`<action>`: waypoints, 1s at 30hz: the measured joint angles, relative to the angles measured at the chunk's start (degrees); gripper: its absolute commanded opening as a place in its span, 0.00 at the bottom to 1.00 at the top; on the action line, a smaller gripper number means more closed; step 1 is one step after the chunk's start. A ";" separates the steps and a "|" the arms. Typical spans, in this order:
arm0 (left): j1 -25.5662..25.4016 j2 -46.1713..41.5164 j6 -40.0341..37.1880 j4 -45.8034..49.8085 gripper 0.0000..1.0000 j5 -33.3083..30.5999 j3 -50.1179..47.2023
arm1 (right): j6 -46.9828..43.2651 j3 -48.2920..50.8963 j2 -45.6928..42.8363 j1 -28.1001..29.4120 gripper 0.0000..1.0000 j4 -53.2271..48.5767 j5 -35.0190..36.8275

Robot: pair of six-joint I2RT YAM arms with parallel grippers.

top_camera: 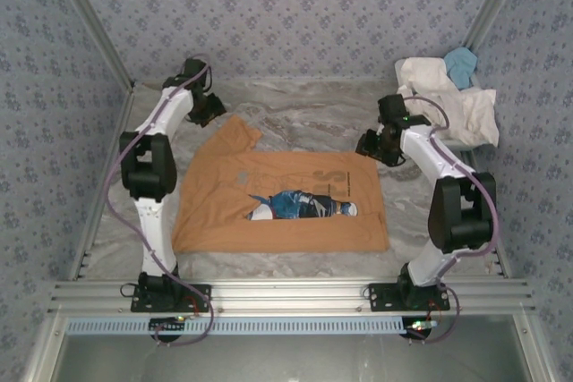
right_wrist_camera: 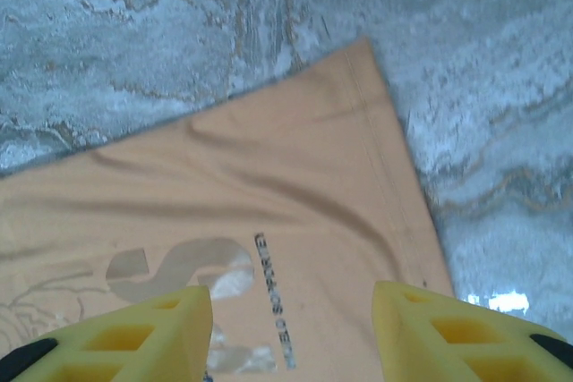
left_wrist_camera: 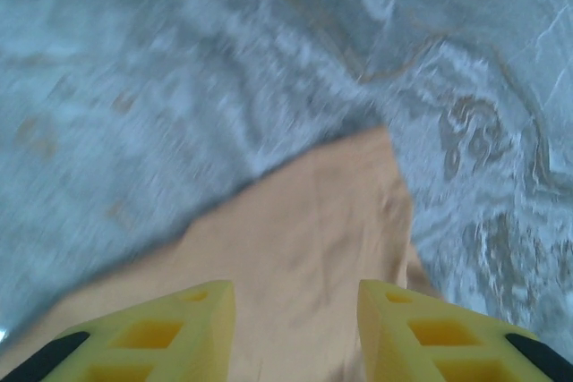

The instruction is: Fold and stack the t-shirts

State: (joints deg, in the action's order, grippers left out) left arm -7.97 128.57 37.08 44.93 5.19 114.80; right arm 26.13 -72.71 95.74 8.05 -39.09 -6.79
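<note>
A tan-orange t-shirt (top_camera: 286, 207) with a blue and white print lies spread on the marbled table, one sleeve pointing to the far left. My left gripper (top_camera: 208, 109) hovers over that sleeve (left_wrist_camera: 313, 248), jaws open and holding nothing. Over the shirt's far right corner (right_wrist_camera: 358, 131) hovers my right gripper (top_camera: 372, 145), also open and holding nothing. Beneath its yellow fingers (right_wrist_camera: 134, 337) the pale lettering of the print is visible. More t-shirts, white ones (top_camera: 452, 105) with a light blue one (top_camera: 462, 64) on top, are heaped at the far right.
Grey patterned walls enclose the table (top_camera: 304, 114) on three sides. An aluminium rail (top_camera: 286, 297) runs along the near edge, with both arm bases bolted to it. Bare marbled surface lies beyond the shirt at the back.
</note>
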 measured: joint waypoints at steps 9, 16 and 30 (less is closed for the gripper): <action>-0.20 17.99 -7.26 1.99 0.49 -0.70 21.55 | -2.12 -2.89 2.45 -0.22 0.55 0.13 -3.65; -1.66 25.64 -9.18 6.16 0.53 -1.97 32.63 | -2.05 -2.89 2.29 -0.22 0.55 0.11 -5.79; -5.16 27.08 -10.16 10.19 0.32 -7.54 35.10 | -1.57 -2.29 0.59 -0.35 0.54 0.44 -7.45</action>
State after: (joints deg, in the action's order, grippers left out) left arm -13.13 155.65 26.92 55.11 -2.35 149.91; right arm 24.56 -75.00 96.33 7.70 -38.65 -14.24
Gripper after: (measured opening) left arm 0.377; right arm 0.543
